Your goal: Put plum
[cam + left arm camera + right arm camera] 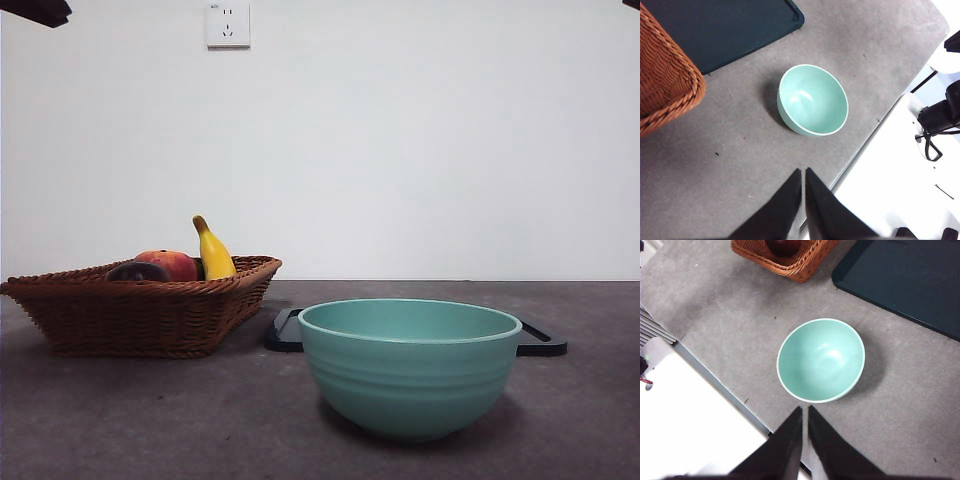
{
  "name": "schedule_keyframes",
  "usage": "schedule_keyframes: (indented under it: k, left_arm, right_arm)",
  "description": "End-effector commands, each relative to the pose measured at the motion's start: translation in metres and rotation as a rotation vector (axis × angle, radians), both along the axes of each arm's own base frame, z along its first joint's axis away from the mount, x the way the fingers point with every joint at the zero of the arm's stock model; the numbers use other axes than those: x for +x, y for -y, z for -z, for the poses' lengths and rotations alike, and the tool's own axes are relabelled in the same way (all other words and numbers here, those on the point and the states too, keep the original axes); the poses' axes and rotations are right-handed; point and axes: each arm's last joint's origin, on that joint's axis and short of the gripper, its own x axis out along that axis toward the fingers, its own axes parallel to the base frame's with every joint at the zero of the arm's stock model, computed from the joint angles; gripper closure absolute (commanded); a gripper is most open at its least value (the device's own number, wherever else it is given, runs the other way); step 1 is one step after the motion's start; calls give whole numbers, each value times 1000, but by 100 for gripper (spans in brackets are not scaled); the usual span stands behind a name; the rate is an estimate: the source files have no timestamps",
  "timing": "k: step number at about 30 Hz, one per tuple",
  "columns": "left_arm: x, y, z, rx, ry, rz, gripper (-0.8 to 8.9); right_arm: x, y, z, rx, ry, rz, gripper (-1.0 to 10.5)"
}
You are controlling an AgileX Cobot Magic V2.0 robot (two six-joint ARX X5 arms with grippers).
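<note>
Your plum (138,271) sits in the wicker basket (140,315) at the left of the front frame, beside a red fruit (170,264) and banana (213,252), while your left gripper (803,175) and right gripper (805,412) hang high, jaws closed on nothing, far out to either side of the teal bowl (410,365).

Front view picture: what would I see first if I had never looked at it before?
Probably the big mint-green bowl, standing nearest on the grey table. Then the brown woven basket off to one side, with a yellow banana poking up beside a red-orange fruit and the dark plum. A dark tray lies flat behind the bowl.
</note>
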Motion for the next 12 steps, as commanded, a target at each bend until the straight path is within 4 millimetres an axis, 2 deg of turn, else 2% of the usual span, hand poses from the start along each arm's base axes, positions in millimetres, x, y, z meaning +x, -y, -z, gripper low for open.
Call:
schedule_keyframes:
  k: [1,12]
  left_arm:
    - [1,1,-4,-4,21,14,805]
    - [1,1,-5,-6,38,13,804]
  right_arm:
    - [0,-1,-5,8,25,-10,938]
    - [0,-1,-5,8,25,-10,938]
